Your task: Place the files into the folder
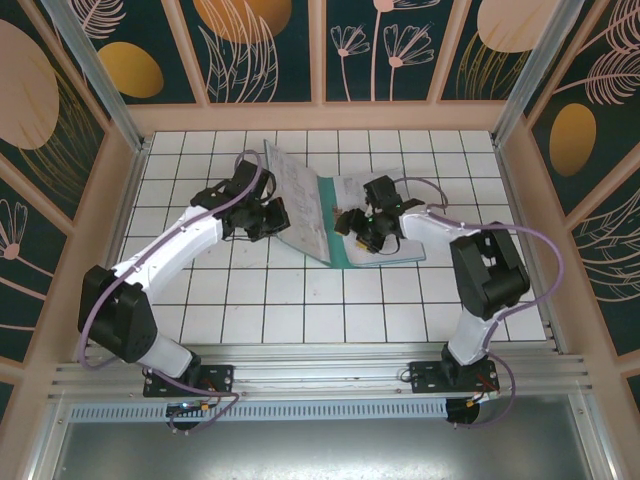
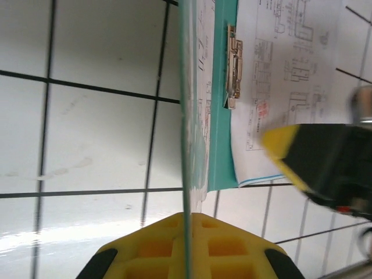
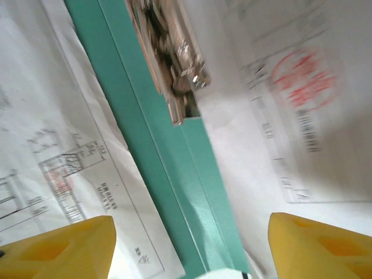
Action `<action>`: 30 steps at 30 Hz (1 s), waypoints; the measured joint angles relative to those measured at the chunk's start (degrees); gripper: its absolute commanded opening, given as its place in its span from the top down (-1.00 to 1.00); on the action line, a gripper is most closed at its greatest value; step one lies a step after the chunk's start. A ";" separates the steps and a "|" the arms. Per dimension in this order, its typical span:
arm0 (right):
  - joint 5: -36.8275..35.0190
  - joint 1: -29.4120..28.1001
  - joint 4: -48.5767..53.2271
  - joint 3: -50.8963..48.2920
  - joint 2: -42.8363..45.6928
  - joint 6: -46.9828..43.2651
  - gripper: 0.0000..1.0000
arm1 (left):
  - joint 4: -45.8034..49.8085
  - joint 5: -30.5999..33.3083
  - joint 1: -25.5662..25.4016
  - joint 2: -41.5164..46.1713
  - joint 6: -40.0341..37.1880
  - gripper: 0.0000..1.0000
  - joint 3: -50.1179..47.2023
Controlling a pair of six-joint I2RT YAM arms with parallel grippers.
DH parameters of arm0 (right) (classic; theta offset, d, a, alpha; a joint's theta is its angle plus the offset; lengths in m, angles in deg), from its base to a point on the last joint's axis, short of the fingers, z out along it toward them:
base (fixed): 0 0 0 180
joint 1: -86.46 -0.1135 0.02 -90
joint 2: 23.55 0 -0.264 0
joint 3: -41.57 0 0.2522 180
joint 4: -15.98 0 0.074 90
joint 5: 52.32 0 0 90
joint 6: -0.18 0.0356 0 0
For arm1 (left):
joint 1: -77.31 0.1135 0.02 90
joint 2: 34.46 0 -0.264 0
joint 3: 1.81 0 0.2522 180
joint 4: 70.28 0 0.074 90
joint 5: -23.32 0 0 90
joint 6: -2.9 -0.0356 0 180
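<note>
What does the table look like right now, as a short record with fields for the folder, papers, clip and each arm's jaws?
folder: open, green, left cover raised, right half flat
files: printed sheets inside, on both halves
clip: metal, by the spine
left jaws: shut on the raised cover's edge
right jaws: open above the spine

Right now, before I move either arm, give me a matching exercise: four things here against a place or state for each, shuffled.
Things:
1. small metal clip
2. round red stamp
3. left gripper
4. right gripper

Places or states:
A. open above the spine
B. on the inner strip of the thin teal green folder
C. printed on a white paper sheet
D. shut on the folder's raised cover

Pairs: 1-B, 2-C, 3-D, 4-A.
</note>
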 measured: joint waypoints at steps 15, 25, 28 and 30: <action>-2.51 22.27 -3.04 -15.34 10.19 0.37 -0.32 | 12.52 7.08 0.04 -4.44 -10.75 0.11 13.03; -1.77 24.13 -4.15 -17.68 8.20 0.85 -0.29 | -3.48 -5.03 -2.47 -6.27 -3.19 -0.21 13.64; -2.05 24.13 -3.96 -17.73 8.74 1.25 -0.29 | -8.39 -8.24 -5.20 -11.41 -0.68 -0.26 17.40; -2.27 24.13 -3.72 -17.73 9.49 1.46 -0.28 | -11.21 -10.01 -7.15 -16.17 0.48 -0.27 21.18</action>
